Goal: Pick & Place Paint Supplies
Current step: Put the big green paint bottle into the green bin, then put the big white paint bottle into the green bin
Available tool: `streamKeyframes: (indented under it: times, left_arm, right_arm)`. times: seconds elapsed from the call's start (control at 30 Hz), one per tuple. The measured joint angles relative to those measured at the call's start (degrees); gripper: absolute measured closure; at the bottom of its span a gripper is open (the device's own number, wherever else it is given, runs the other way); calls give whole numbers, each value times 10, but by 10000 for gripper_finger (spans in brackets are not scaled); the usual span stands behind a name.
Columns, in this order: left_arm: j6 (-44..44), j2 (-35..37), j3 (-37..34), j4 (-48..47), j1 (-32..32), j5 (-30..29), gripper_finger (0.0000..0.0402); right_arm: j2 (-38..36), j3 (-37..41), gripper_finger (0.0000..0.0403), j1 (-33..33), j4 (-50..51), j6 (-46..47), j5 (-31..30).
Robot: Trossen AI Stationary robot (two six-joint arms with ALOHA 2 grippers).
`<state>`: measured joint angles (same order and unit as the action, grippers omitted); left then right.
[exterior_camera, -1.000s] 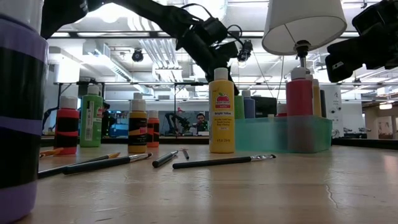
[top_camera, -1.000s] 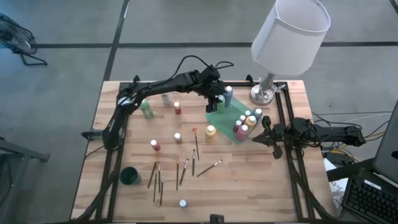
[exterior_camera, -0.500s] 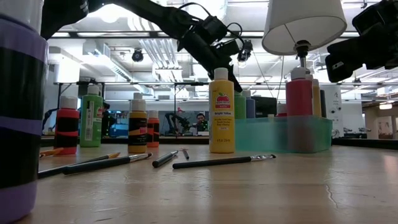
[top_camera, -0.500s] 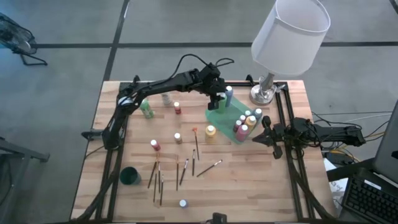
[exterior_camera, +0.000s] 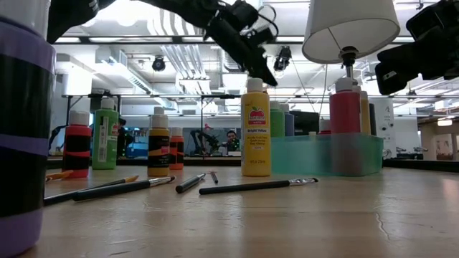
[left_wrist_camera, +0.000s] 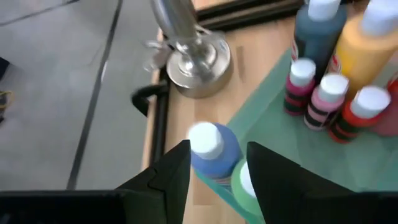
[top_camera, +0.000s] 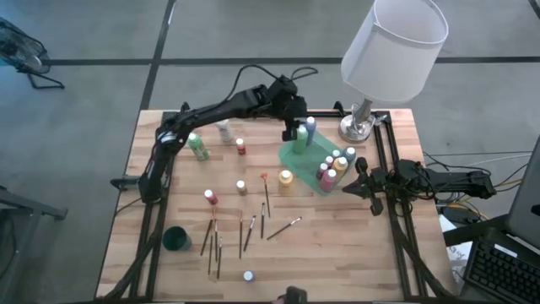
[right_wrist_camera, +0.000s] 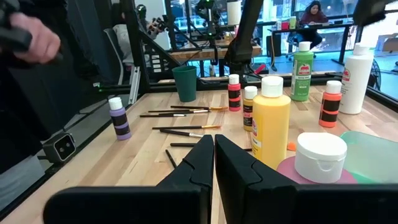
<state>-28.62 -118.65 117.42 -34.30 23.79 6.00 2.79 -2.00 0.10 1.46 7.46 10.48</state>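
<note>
Butcher-block wooden table (top_camera: 337, 245) fills the overhead view, with grey floor around it and a white-shaded lamp (top_camera: 392, 46) at the table's 1 o'clock corner. Small white-capped paint bottles (top_camera: 336, 165) stand clustered inside a translucent green tray (top_camera: 297, 157) right of centre, with a green bottle (top_camera: 301, 133) and a blue bottle (top_camera: 310, 127) at the tray's far end, toward 12 o'clock. Just outside the tray at its 8 o'clock side stands a yellow bottle (top_camera: 286, 177). More loose bottles (top_camera: 240, 146) dot the table toward 10 o'clock, and one sits alone at 6 o'clock. Thin wooden-handled brushes (top_camera: 251, 230) lie scattered toward 7 o'clock, near a small dark green cup (top_camera: 176, 239). Above the green and blue bottles hangs the left gripper (left_wrist_camera: 217, 171), its fingers parted and gripping nothing; the two caps show between them from the wrist. At 3 o'clock, beside the tray, the right gripper (right_wrist_camera: 214, 152) waits with its fingers pressed together, empty.
</note>
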Motion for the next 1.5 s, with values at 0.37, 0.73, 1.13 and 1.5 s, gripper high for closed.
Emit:
streamKeyframes:
  times: [0.37,0.73,1.13,1.5]
  left_arm:
    - [-1,17,141,-246,6,1,239]
    - [35,96,121,-375,14,-4,239]
    - [123,304,-106,-304,21,-27,239]
    - [214,505,-356,-172,82,-31,239]
  right_arm:
    - [0,0,390,0,0,0,0]
    - [0,0,390,0,0,0,0]
    - [0,0,390,0,0,0,0]
    - [0,0,390,0,0,0,0]
